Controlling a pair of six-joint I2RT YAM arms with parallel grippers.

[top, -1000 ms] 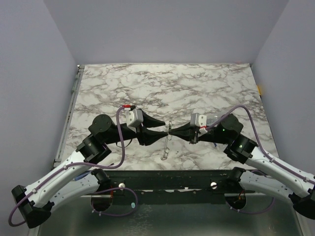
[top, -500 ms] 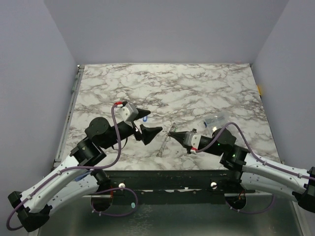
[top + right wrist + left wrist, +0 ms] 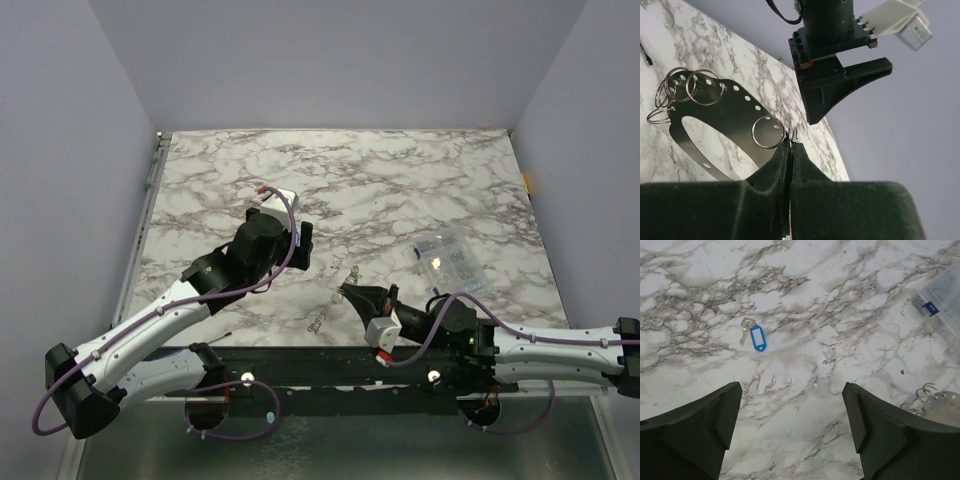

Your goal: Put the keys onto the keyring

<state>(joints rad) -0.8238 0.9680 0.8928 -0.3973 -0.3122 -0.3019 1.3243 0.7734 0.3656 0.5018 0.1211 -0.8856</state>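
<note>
- The right gripper has its fingers pressed together, pinching the edge of the keyring.
- The keyring is a flat grey metal hoop with a row of small holes. It is held on edge and slants down from the fingertips toward the marble table.
- Several small wire rings hang through its holes: a cluster at the far end and one close to the pinching fingertips.
- In the top view this gripper sits low near the front edge of the table, with the keyring running from its tips toward the near left.
- The left gripper is spread wide and holds nothing. It hangs over the table with its fingers pointing more sideways than down.
- Beyond its fingers, the blue key lies flat on the marble, apart from both fingers and well apart from the keyring, which shows at the lower right of that view.
- From above, the left gripper is left of and behind the right one, not touching it.
- A clear plastic box rests on the table to the right, apart from both grippers.
</note>
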